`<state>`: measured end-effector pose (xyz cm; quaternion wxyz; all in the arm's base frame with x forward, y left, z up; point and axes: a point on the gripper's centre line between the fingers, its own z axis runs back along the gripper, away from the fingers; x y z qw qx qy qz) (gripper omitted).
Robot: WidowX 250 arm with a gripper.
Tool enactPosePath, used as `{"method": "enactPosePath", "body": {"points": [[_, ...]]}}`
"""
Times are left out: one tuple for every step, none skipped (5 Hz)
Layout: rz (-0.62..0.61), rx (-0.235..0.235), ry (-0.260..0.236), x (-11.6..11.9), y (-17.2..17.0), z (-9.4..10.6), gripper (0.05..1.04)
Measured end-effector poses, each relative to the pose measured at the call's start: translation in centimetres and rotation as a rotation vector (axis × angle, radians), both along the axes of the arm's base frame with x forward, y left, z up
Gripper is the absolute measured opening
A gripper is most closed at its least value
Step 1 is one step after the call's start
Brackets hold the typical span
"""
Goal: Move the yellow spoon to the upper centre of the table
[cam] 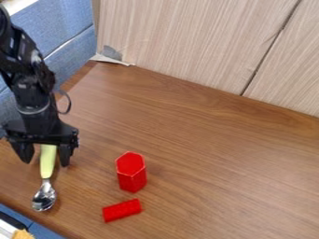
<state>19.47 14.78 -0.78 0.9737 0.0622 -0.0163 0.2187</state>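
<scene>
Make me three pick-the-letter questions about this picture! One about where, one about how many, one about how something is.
1. Where's the yellow spoon's handle?
A) Between the tool's fingers
B) Against the wall
C) Across a block

2. How many red blocks?
A) One
B) Two
C) Four

3. How is the tool?
A) Shut
B) Pointing up
C) Open

1 A: a finger shows on each side of it.
2 B: one six-sided block, one smaller block.
3 C: the fingers stand apart, with gaps beside the handle.

Tons of open bench (211,140) through the middle and right, tbh. Just dodge the upright red hexagonal block (131,172) and the red bar (122,210); wood-grain panels (193,42) wall off the back.
</scene>
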Motion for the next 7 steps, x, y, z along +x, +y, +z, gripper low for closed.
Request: {"method": "enactPosePath", "body": {"points": [[-0.012, 0.013, -0.003, 0.1, 0.2, -0.3, 0.951], [-0.008, 0.015, -0.009, 0.2, 0.3, -0.3, 0.659], [-0.018, 0.021, -0.008, 0.2, 0.3, -0.3, 0.418], [-0.028, 0.026, -0.011, 0.3, 0.2, -0.3, 0.406], [-0.035, 0.032, -0.004, 0.3, 0.1, -0.3, 0.406], [-0.026, 0.042, -0.035, 1.1, -0.2, 1.1, 0.406], [-0.029, 0.04, -0.075, 2.9, -1.3, 3.3, 0.405]]}}
